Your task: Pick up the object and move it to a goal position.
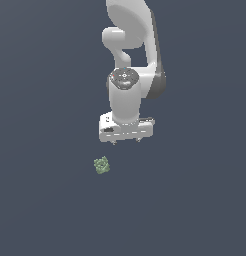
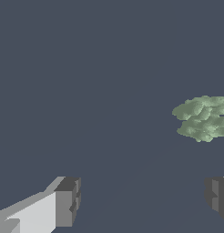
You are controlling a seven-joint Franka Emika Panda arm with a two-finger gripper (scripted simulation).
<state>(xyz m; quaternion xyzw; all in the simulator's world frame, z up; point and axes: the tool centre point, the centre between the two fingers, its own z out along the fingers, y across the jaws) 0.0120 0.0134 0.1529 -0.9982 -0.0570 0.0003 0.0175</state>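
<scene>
The object (image 1: 101,165) is a tiny mottled pale-green lumpy cube lying on the dark grey floor. In the exterior view it sits below my white gripper (image 1: 126,141) and toward that view's left, apart from it. The wrist view shows the object (image 2: 204,118) partly cut off at the frame's edge, off to one side of the gap between my fingers. My gripper (image 2: 141,198) is open, with nothing between its grey fingertips (image 2: 68,200).
The white arm (image 1: 132,55) rises behind the gripper in the exterior view. Around it there is only the plain dark grey surface (image 1: 195,200).
</scene>
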